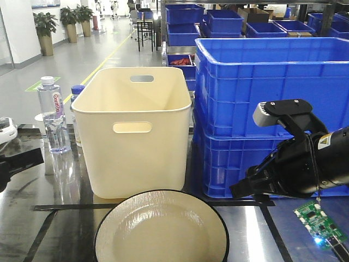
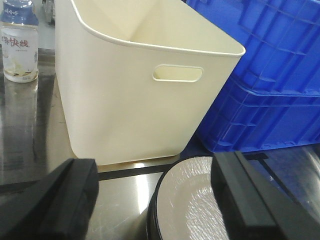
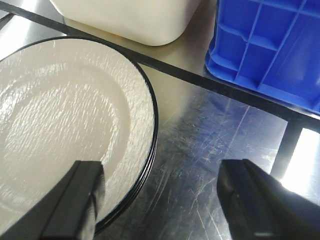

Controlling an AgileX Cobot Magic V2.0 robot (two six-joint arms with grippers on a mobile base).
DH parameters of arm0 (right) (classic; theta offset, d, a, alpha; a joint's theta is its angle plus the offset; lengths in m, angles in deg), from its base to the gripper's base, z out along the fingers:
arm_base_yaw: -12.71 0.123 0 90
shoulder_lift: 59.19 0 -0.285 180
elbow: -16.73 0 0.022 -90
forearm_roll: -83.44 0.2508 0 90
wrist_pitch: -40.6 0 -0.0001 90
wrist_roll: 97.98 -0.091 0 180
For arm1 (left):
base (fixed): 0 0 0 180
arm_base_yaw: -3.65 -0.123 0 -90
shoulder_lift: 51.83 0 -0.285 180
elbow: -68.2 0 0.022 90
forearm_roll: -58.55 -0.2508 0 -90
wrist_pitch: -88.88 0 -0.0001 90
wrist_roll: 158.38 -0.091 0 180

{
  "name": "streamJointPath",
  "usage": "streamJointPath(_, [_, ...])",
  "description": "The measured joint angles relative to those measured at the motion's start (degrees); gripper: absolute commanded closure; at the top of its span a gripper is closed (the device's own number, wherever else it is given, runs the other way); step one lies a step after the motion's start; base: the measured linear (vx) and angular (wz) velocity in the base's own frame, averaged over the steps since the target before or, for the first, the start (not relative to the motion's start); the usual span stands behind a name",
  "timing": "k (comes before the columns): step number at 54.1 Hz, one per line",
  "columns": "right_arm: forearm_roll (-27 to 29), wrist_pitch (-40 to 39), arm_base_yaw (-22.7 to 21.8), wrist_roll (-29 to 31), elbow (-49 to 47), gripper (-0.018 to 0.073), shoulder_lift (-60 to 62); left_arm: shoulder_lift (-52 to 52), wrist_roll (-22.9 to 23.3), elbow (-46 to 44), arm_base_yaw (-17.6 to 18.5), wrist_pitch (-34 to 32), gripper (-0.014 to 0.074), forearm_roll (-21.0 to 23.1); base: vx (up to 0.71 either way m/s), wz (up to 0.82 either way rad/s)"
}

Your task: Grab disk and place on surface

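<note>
Disk (image 3: 65,135) flat on surface (image 3: 210,150), its rim edge between the right gripper's (image 3: 160,195) spread fingers (image 3: 75,200); left fingers (image 2: 65,200) likewise spread.

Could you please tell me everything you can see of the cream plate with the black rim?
The plate is round and shallow, cream with a thin black rim and a finely textured glazed face. It looks ceramic. It lies flat and empty on the glossy tabletop, just in front of the cream bin. The right wrist view shows more rims stacked beneath it.

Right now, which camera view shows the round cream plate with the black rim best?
The front-facing view: the round cream plate with the black rim appears almost whole there, cut only at the bottom. The left wrist view shows its upper part; the right wrist view shows its right half.
</note>
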Motion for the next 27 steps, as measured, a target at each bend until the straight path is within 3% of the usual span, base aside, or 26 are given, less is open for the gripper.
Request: streamJointPath(27, [0.0,0.0,0.0,0.0,0.0,0.0050,0.0,0.0,0.6,0.0,0.0,0.0,0.0007,-0.1,0.00,0.00])
